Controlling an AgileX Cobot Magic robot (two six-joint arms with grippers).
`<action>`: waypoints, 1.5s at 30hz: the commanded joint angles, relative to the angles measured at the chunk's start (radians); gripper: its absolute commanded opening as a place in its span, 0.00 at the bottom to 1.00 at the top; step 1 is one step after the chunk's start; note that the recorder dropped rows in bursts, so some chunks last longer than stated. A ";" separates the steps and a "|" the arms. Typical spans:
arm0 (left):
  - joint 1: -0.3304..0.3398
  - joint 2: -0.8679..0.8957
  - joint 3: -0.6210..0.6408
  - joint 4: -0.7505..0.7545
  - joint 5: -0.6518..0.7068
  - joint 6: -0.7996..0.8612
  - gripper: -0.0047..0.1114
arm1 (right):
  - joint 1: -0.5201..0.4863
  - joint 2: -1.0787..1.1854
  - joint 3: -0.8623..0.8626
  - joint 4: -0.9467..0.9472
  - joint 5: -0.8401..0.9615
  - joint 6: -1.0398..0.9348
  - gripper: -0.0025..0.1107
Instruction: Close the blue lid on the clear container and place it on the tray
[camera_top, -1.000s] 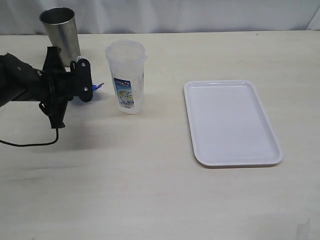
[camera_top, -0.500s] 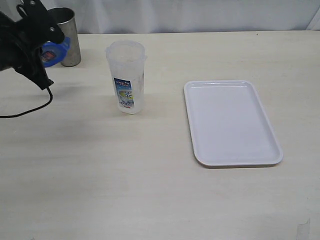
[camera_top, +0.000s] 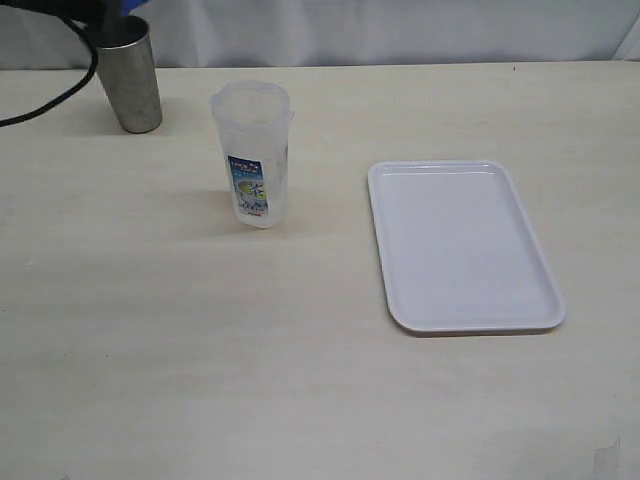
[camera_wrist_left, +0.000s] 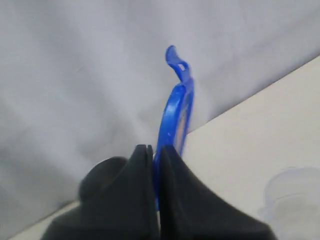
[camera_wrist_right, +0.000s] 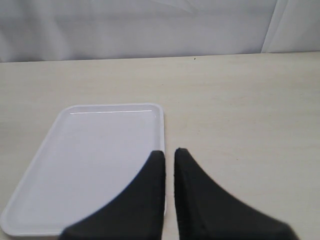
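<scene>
At top-left corner of exterior view | left hand (camera_wrist_left: 155, 150) is clamping the blue lid (camera_wrist_left: 173, 100) edge-on, having risen off the table (camera_top: 300, 390) above steel cup (camera_top: 131, 85) | likely carrying it next over the clear container (camera_top: 252, 150), standing upright and uncapped | right hand (camera_wrist_right: 169, 152) is waiting pressed together, empty, facing the tray (camera_top: 465, 245) | cup is clear of the lid's path; container and tray are sitting well apart

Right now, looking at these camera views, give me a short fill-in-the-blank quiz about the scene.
The left gripper is ___ on the edge of the blue lid.
In the exterior view the clear container stands upright with no ___ on it.
The tray lies on the container's ___ side in that view.
The right gripper, shut, holds ___.
Missing words: shut; lid; right; nothing.
</scene>
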 joint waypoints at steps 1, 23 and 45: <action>-0.005 -0.010 -0.005 -0.014 0.359 -0.223 0.04 | -0.003 -0.001 0.003 0.003 0.001 0.000 0.08; -0.005 0.159 -0.001 0.303 0.706 -0.844 0.04 | -0.003 -0.001 0.003 0.003 0.001 0.000 0.08; -0.003 0.201 -0.005 0.028 0.651 -0.763 0.04 | -0.003 -0.001 0.003 0.003 0.001 0.000 0.08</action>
